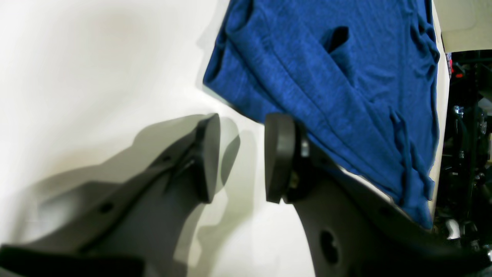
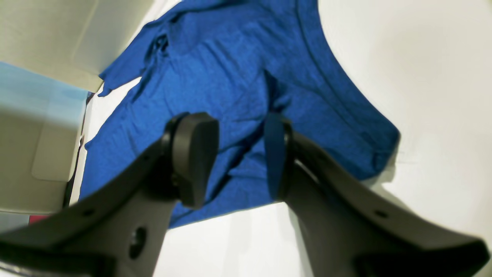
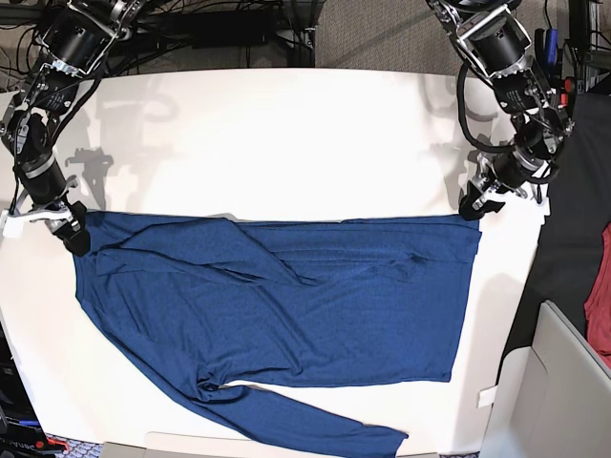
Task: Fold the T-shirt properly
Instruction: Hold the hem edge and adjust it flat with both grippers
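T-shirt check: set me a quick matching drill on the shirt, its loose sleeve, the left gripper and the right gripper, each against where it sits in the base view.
Things:
1. T-shirt
2. Loose sleeve
3. Left gripper
4. Right gripper

Places:
A. at the shirt's upper right corner
B. spread flat across the table
C. trailing along the near edge
D. at the shirt's upper left corner

Pairs: 1-B, 2-C, 3-A, 4-D

No lettering, label, brand mark or number could be read anywhere; the T-shirt spread across the white surface was plain, without print or visible tag.
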Robot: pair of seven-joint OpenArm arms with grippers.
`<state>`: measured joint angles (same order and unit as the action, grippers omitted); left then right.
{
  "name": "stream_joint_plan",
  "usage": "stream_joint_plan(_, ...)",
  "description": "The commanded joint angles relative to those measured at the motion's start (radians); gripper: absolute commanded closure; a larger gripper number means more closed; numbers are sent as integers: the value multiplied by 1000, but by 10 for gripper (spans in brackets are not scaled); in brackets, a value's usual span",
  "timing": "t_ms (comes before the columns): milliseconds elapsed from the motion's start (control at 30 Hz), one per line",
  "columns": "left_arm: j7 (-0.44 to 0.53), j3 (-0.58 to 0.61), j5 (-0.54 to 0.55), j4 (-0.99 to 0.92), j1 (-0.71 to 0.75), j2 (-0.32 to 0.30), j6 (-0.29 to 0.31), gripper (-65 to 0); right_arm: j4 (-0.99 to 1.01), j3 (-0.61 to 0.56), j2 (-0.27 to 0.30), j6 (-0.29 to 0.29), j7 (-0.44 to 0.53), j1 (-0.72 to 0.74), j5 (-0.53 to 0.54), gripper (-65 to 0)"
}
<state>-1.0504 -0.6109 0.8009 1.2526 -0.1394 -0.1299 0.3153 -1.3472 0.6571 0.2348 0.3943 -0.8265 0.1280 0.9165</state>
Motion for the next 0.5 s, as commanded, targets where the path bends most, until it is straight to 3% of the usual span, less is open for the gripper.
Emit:
stream_joint_plan(0,-9,4,-11,-26,-39,-7,-8,-197,-19,3,18,12,20,17,22,-248)
stream_joint_plan(300,45,6,-7,-139,-96,-7,-8,-191,-21,34,24,12,17,-14,52,-248)
stream_joint_plan(467,42,6,-4,-136,-98,-6,-6,-46,-21,45,27,10,3,-40,57,-248)
